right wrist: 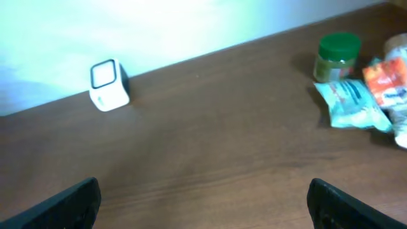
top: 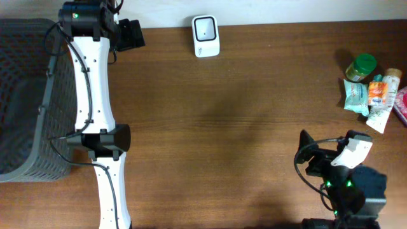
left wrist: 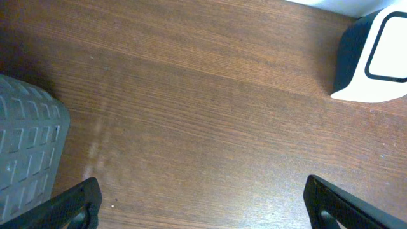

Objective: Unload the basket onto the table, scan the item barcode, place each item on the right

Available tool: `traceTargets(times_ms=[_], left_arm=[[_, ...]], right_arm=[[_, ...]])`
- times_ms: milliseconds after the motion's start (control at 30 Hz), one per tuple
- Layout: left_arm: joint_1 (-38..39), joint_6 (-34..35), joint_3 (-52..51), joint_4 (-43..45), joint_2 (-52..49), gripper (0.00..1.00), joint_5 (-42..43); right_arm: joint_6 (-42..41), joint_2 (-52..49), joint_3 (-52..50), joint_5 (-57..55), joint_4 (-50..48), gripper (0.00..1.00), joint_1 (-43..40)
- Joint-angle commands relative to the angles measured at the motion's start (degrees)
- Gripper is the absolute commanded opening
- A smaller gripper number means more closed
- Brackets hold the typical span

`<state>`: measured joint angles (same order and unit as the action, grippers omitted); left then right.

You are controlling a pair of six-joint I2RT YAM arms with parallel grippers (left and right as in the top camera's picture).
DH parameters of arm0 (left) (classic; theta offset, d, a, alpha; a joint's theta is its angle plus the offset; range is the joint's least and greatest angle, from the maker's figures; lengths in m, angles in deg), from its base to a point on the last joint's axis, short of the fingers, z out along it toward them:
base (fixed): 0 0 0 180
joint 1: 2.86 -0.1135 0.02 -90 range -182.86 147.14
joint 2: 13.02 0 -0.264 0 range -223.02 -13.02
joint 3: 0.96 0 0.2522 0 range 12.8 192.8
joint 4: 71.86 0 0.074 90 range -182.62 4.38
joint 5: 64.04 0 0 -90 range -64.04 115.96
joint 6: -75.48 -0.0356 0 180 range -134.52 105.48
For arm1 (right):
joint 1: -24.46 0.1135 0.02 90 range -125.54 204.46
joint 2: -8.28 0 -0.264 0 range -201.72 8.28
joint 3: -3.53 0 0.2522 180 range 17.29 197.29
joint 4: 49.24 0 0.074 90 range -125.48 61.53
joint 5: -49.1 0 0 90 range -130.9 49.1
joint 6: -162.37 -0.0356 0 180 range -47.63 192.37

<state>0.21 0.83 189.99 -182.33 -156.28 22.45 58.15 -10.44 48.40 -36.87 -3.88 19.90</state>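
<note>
A white barcode scanner point(top: 206, 36) with a dark window stands at the table's far edge, also seen in the left wrist view point(left wrist: 375, 57) and the right wrist view point(right wrist: 109, 84). The items lie in a cluster at the right: a green-lidded jar point(top: 361, 67) point(right wrist: 337, 57), a teal packet point(top: 356, 97) point(right wrist: 353, 105) and an orange-and-white tube point(top: 381, 98). My left gripper point(top: 130, 35) point(left wrist: 202, 203) is open over bare wood just left of the scanner. My right gripper point(top: 308, 156) point(right wrist: 203, 197) is open near the front right, well short of the items. Neither holds anything.
A grey mesh basket point(top: 25, 102) point(left wrist: 28, 146) fills the left side, beside the left arm. A pink item point(top: 402, 105) shows at the right edge. The brown wooden table point(top: 216, 127) spreads between the scanner and the right gripper.
</note>
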Motion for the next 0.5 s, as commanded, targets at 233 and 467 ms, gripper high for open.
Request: traceTargets(times_ms=[233,467], left_arm=[[-0.2,-0.7,-0.15,-0.02,0.35,0.99,-0.63],[-0.2,-0.7,-0.15,-0.02,0.35,0.99,-0.63]], right_arm=[[8.48,15.28,-6.19,1.09,-2.08,0.99,6.4],[8.48,18.49,-12.79,-1.09,-7.76,0.99,6.32]])
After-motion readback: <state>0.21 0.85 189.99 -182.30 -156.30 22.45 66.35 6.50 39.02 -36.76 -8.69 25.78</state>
